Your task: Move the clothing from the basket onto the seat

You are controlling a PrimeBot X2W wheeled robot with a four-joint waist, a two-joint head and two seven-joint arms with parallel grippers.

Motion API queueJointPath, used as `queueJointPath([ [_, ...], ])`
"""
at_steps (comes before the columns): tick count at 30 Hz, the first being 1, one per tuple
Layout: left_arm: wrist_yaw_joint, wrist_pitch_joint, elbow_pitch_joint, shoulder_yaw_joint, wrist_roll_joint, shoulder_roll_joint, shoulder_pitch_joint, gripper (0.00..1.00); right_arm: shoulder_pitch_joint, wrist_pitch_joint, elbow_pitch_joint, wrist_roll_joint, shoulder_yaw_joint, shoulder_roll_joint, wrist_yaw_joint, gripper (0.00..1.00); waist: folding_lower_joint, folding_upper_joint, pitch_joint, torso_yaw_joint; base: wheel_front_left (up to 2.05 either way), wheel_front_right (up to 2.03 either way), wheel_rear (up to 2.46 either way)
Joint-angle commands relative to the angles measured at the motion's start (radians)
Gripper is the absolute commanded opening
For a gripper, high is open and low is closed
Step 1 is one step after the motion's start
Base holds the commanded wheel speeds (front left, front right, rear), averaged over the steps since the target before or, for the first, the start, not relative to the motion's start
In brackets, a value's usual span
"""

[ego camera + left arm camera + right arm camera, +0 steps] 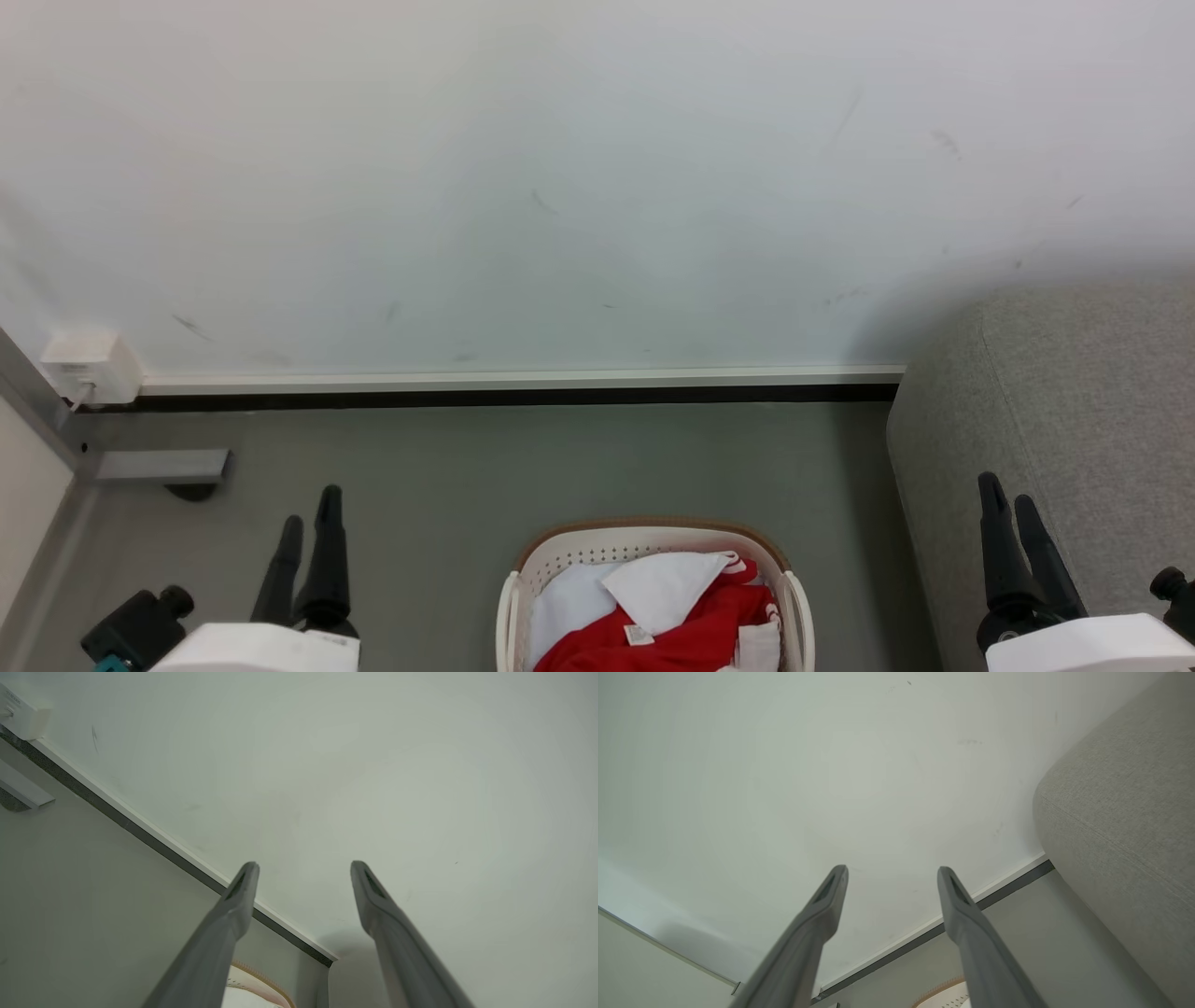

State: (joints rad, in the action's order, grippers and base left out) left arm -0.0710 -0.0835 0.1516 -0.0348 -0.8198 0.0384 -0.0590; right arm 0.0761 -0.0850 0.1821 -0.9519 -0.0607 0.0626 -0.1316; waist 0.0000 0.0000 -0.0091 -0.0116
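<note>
From the head view I have the basket (653,530) at the bottom centre of the frame, standing on the grey floor (560,467). The red clothing (691,625) is heaped inside it, partly under a folded white sheet (663,583). The grey seat (1074,420) fills the right edge, apart from the basket with a strip of floor between them. My left pincer (311,509) sits at the lower left and my right pincer (1006,493) at the lower right. Both point up the frame, well clear of the basket, the right one in front of the seat. In the left wrist view the two fingers stand apart with nothing between them. They aim at the pale wall (373,765), and a sliver of the basket rim shows at the bottom edge. In the right wrist view the fingers are likewise apart and empty, the seat bulks at the right, and a bit of basket rim peeks in below. I judge that nothing has been lifted and the first pick is yet to be made. The next move calls for bending down, lowering one pincer into the basket, and closing on red fabric rather than the white sheet.
</note>
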Motion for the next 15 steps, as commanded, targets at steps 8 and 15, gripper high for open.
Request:
queueJointPath([
  [8, 0.027, -0.035, -0.010, 0.013, 0.189, 0.012, 0.002, 1.00, -0.006, -0.033, -0.007, 0.178, 0.011, 0.004, 0.001, 1.00, 0.0000, 0.0000, -0.004, 0.001, 0.00, 0.00, 0.00],
  [15, 0.046, -0.054, -0.004, 0.032, 0.288, 0.020, 0.003, 1.00, -0.006, -0.053, -0.011, 0.272, 0.003, -0.001, 0.001, 1.00, 0.0000, 0.0000, -0.007, -0.002, 0.00, 0.00, 0.00],
])
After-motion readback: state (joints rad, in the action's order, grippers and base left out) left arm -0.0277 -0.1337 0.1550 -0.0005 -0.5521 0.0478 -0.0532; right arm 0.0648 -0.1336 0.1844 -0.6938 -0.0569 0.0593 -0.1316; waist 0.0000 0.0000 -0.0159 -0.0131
